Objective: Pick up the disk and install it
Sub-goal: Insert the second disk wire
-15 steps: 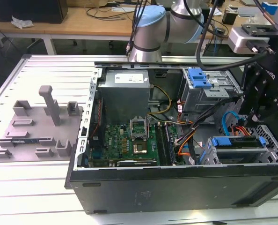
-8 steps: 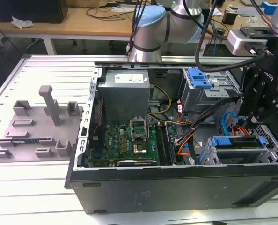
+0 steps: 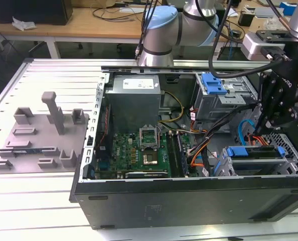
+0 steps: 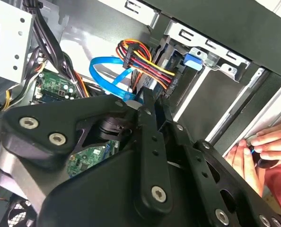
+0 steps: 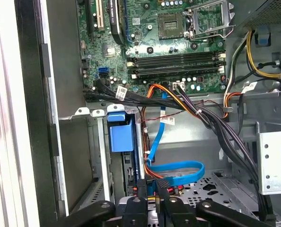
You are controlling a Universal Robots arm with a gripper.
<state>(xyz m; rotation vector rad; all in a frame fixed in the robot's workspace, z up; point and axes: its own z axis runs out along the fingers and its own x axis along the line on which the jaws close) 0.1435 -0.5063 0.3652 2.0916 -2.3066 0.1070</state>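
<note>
scene: open computer case (image 3: 89,165) laid on its side on a slatted table (image 3: 38,75), so its inside can be reached from above.
disk: blue carrier of the disk (image 3: 252,152) is seen in the grey drive cage (image 3: 289,165) at the exterior view's lower right; it is judged to be seated in the bay already. same blue end is seen in the first wrist view (image 5: 121,135), set between the cage rails.
why there: bay opens toward the case interior, so the disk is slid in flat and its connector end is left facing the cables.
cables: blue data cable (image 5: 178,170) is looped just beside the gripper; coloured power bundle (image 4: 145,61) is run toward the back of the cage.
gripper: gripper (image 3: 262,125) is held just above the cage, near the disk's rear end; also seen in the first wrist view (image 5: 154,201).
gripper state: mostly closed; whether anything is grasped cannot be told.
arm pose: arm is brought over the case from the far side, wrist pointed down into the interior, slightly tilted.
other: a hand (image 4: 254,146) is rested at the outer case edge, well apart from the gripper.
fixture: grey moulded tray (image 3: 38,140) is lying on the table beside the case.
</note>
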